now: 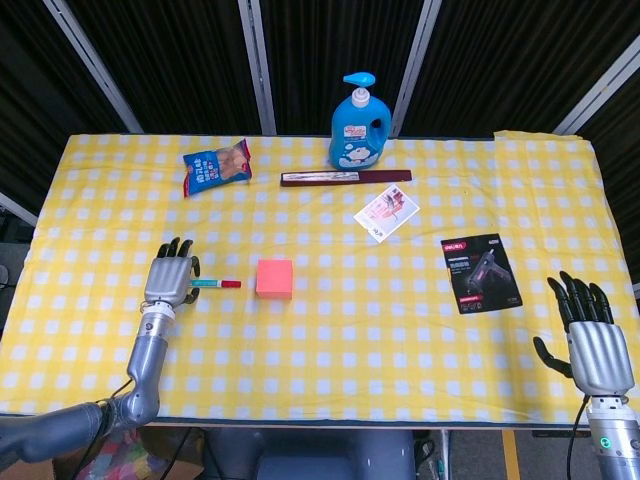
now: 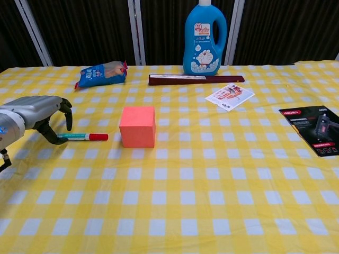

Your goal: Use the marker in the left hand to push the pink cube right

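We see bright, even light from above on the tablecloth (image 1: 320, 330), with soft, short shadows. Both views are sharp; the backdrop (image 2: 95, 32) behind stays dark.

Little print is legible. The blue bottle (image 2: 205, 38) at the far edge bears a cartoon-cat label with unreadable characters. The black glue-gun card (image 2: 315, 128) at right carries a red brand strip, too small to read.
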You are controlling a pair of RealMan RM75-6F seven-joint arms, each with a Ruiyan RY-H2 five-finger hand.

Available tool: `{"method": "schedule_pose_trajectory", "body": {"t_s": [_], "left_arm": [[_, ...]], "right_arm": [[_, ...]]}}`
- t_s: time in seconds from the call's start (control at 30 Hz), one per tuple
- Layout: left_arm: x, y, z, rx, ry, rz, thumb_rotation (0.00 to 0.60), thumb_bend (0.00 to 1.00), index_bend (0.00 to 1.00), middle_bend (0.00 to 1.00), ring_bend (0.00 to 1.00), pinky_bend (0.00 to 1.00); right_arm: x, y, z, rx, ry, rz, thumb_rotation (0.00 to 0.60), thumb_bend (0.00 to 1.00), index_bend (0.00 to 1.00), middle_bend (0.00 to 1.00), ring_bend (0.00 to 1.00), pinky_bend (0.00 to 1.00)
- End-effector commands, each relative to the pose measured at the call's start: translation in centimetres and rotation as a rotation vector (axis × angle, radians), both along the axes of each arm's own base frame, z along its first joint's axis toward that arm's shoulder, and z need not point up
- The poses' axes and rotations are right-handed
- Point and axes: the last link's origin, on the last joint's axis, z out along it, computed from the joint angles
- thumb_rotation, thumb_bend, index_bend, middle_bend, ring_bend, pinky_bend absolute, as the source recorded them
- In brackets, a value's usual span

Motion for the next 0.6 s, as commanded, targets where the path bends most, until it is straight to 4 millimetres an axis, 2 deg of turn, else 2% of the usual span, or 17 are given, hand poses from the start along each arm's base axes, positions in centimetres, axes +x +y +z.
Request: {"method": "schedule_pose_trajectory", "body": {"t_s": [0.03, 0.17, 0.37, 0.6], "left_arm": [[0.05, 0.13, -0.40, -0.005, 0.006, 0.004, 0.600, 0.35, 0.47, 0.09, 0.00, 0.10], [-0.01, 0.13, -0.71, -0.010, 0.010, 0.010, 0.600, 0.37, 0.49, 0.09, 0.00, 0.10], [-0.49, -0.02, -0.90, -0.013, 0.022, 0.024, 0.600, 0.46, 0.51, 0.10, 0.00, 0.10], [-0.19, -0.05, -0.35, 0.004, -0.008, 0.009, 0.600, 0.47, 0.54, 0.11, 0.00, 0.10]], "right_arm": [[0.00, 0.00, 0.00, 0.000, 0.000, 0.000, 0.600, 0.38, 0.00, 0.00, 0.00, 0.00], [0.00, -0.01, 0.01, -0.001, -0.002, -0.001, 0.600, 0.38, 0.00, 0.00, 0.00, 0.00], [0.03, -0.01, 0.02, 0.000, -0.005, 0.001, 0.600, 0.38, 0.00, 0.00, 0.00, 0.00], [0.07, -0.07, 0.01, -0.002, -0.002, 0.002, 0.600, 0.38, 0.00, 0.00, 0.00, 0.00]]}}
